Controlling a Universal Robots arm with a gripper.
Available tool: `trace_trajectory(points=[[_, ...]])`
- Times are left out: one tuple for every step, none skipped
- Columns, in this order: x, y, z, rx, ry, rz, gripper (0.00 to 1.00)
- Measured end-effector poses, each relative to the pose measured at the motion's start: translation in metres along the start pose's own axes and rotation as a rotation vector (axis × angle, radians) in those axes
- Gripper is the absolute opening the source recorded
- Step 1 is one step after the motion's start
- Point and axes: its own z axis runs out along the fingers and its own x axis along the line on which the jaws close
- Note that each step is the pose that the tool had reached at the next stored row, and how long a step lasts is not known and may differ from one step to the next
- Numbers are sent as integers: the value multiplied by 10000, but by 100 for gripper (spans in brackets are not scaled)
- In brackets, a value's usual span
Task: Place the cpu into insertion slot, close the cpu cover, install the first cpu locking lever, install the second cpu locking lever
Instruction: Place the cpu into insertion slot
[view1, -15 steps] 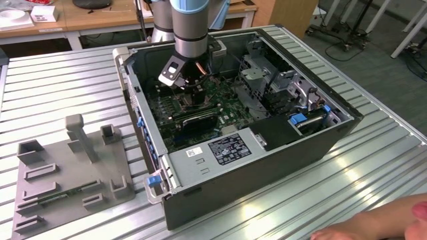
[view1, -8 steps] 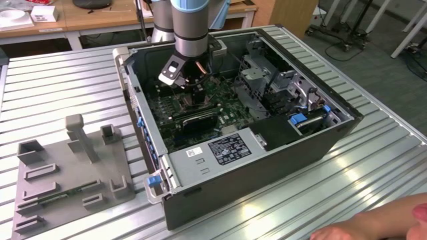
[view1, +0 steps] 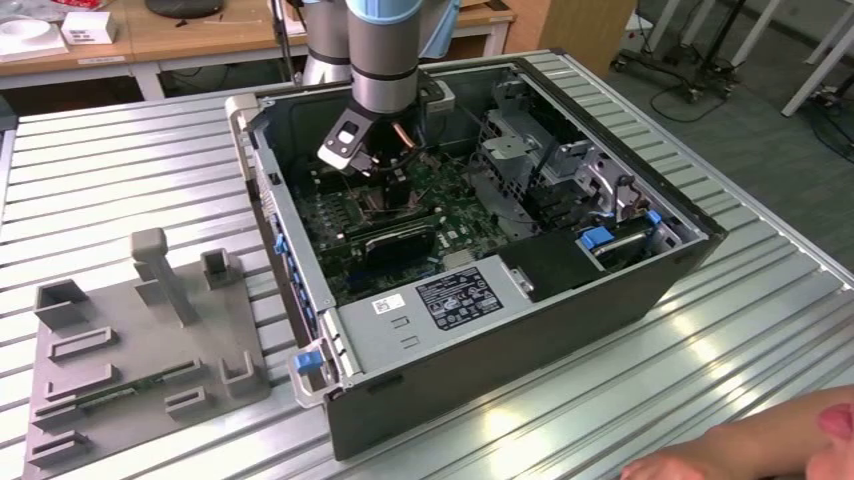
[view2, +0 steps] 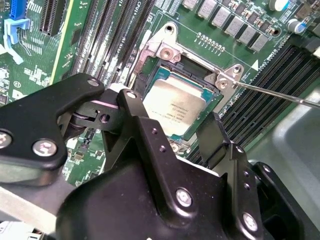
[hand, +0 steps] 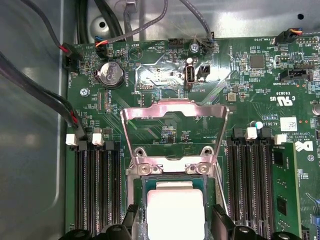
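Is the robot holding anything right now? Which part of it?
No, nothing. The tool hangs right at the cpu, which lies in the slot, but it does not grip the cpu's edges.

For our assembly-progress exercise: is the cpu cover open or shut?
Open. In the first wrist view the cpu cover stands swung back from the insertion slot, leaving the cpu face bare.
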Motion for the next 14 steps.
trace_trajectory(points=[[0,0,5,-2,-11,1,67],[0,0,9,-2,-29,8,67],[1,0,12,-1,-47,20,67],[3,-1,16,-1,-58,30,67],[4,-1,19,1,-69,39,67],[5,-1,23,0,-80,46,67],[5,-1,28,0,-99,52,67],[6,-2,33,1,-114,56,67],[5,-2,37,2,-126,58,67],[5,-2,38,3,-132,60,67],[5,-2,38,3,-133,60,67],[5,-2,38,4,-134,60,67],[5,-2,38,4,-134,60,67],[5,-2,39,3,-133,60,67]])
